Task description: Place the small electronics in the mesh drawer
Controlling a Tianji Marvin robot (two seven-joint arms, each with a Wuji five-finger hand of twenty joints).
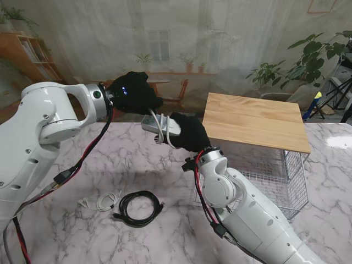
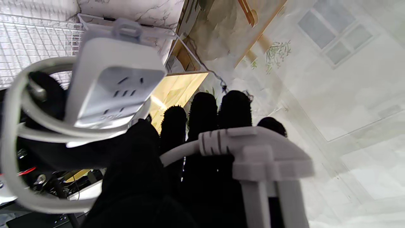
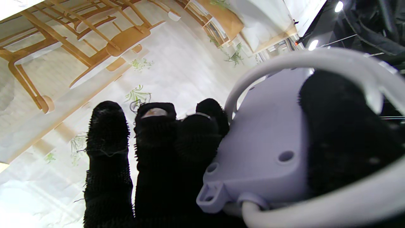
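My right hand's black-gloved fingers (image 3: 107, 148) stand nearly straight along one edge of the white plastic power strip (image 1: 160, 125), and its thumb (image 3: 341, 133) presses on the strip's flat back, so that hand (image 1: 190, 132) has the strip pinched between thumb and fingers. My left hand (image 1: 133, 91) holds the strip's plug and cord, off the strip's other end, up in the air over the far part of the grey-veined marble table (image 1: 110, 159). In the left wrist view its fingers (image 2: 202, 114) reach forward with the strip's white plug (image 2: 253, 158) and thick white cord (image 2: 19, 133) lying across them; the cord loops around the strip's body.

The strip sits level between the two hands, its socket face visible in the left wrist view, just left of the light wooden board (image 1: 256, 121) that covers the far part of the silver wire mesh drawer (image 1: 280, 176). The drawer stands on the table to my right, its nearer part open from above.

Nearer to me on the marble lie a coiled black cable (image 1: 137, 208) and, just left of it, a thin white cable (image 1: 102, 202) in a loose bundle, the two close but apart.
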